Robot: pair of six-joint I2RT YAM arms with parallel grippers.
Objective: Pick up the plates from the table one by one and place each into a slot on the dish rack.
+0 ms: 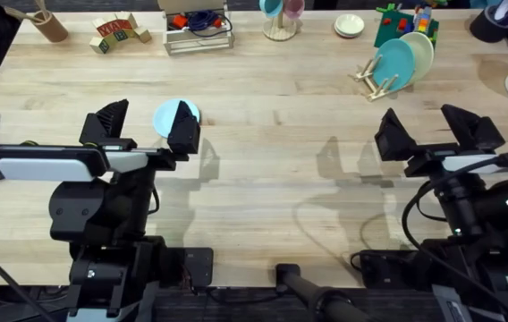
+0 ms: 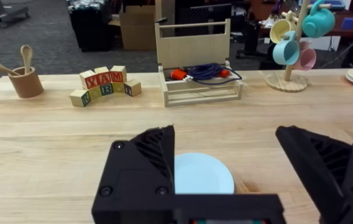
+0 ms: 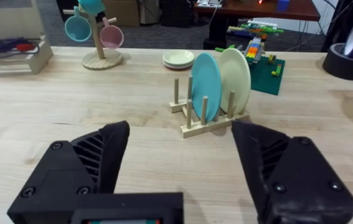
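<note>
A light blue plate (image 1: 170,116) lies flat on the table (image 1: 272,98), left of centre; in the left wrist view the same plate (image 2: 202,173) sits between the fingers. My left gripper (image 1: 144,128) hovers open over its near edge. At the back right stands the dish rack (image 1: 377,80) with a teal plate (image 1: 395,63) and a pale cream plate (image 1: 420,52) upright in its slots. In the right wrist view the rack (image 3: 209,122) holds the teal plate (image 3: 205,78) and cream plate (image 3: 234,79). My right gripper (image 1: 433,130) is open and empty, short of the rack.
Along the far edge stand a cup with wooden utensils (image 1: 48,24), letter blocks (image 1: 117,34), a wooden crate with cables (image 1: 197,27), a mug tree (image 1: 280,20), stacked small dishes (image 1: 349,26) and a green brick board (image 1: 403,24). A tape roll (image 3: 352,53) sits at far right.
</note>
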